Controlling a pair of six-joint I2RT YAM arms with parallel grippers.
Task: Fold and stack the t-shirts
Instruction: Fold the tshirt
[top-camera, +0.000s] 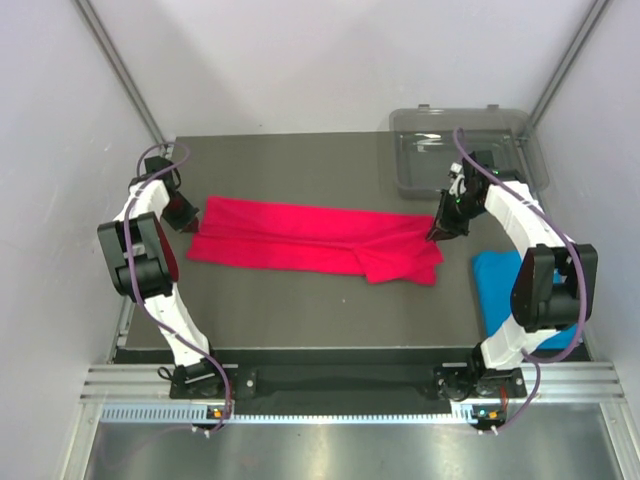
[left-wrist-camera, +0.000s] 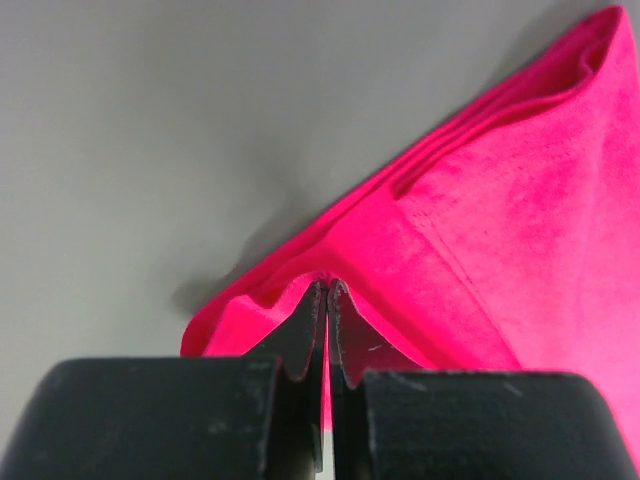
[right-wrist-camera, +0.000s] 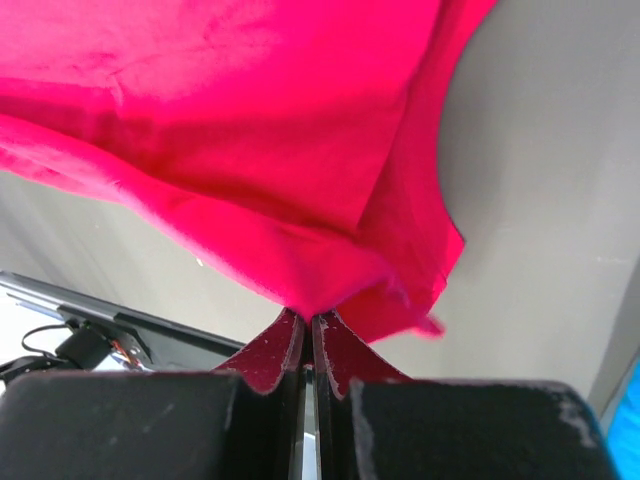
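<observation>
The crimson-pink t-shirt (top-camera: 315, 242) lies stretched in a long folded band across the middle of the dark table. My left gripper (top-camera: 190, 218) is shut on its left end; in the left wrist view the cloth (left-wrist-camera: 480, 230) bunches at the gripper (left-wrist-camera: 328, 290). My right gripper (top-camera: 437, 232) is shut on its right end; in the right wrist view the cloth (right-wrist-camera: 250, 130) hangs from the gripper (right-wrist-camera: 308, 318), lifted a little. The sky blue t-shirt (top-camera: 497, 285) lies folded at the table's right edge, partly hidden by my right arm.
A clear grey plastic tray (top-camera: 460, 150) stands at the back right corner, just behind my right gripper. White walls close in on both sides. The table's front edge (top-camera: 330, 350) runs near the arm bases.
</observation>
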